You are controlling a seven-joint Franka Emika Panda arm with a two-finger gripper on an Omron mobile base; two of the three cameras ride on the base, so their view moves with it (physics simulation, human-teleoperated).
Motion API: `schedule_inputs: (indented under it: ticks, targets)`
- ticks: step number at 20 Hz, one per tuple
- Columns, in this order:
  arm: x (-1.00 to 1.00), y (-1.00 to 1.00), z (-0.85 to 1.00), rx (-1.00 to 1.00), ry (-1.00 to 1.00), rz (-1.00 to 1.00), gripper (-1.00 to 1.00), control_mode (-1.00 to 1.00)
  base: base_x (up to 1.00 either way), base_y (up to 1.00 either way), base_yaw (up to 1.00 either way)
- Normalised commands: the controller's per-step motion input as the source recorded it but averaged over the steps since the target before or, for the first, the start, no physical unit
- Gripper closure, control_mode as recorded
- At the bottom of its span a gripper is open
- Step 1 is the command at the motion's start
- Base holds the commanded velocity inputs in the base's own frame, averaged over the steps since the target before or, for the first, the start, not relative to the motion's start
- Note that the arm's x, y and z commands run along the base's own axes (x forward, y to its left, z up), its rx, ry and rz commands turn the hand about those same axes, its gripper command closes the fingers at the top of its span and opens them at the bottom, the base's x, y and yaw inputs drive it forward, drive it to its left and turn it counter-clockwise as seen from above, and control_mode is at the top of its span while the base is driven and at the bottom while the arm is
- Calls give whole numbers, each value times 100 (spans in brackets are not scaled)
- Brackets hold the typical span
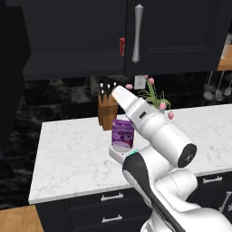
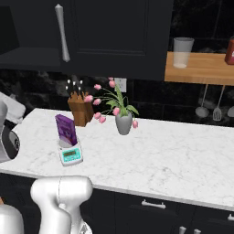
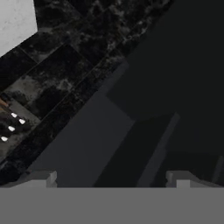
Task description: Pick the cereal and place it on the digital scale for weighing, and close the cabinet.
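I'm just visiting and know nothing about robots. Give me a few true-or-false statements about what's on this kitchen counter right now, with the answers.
1. The flat purple cereal box stands on the small white digital scale. True.
2. The cereal box lies flat on the white marble counter. False: it stands upright on the scale.
3. The wooden knife block is behind the scale, near the wall. True.
4. The grey vase of pink tulips stands on the scale. False: it sits on the counter, to the scale's right.
5. The gripper clamps the cereal box. False: its jaws are open, holding nothing.
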Motion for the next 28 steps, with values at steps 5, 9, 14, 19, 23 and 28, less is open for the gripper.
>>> schedule_inputs:
  ticks: [5,9,14,19,23,28]
  targets:
    - [-2,28,-57,1,0,0,-100,-100,0,0,0]
    - [-32,23,-12,3,-16,0,-100,-100,0,0,0]
    - [-28,75,0,1,-21,0,-100,-100,0,0,0]
    - [-6,66,-5,1,-10,0,-100,-100,0,0,0]
    - [2,35,-13,1,-3,0,-100,-100,0,0,0]
    - [0,32,-13,2,-6,0,-100,-100,0,0,0]
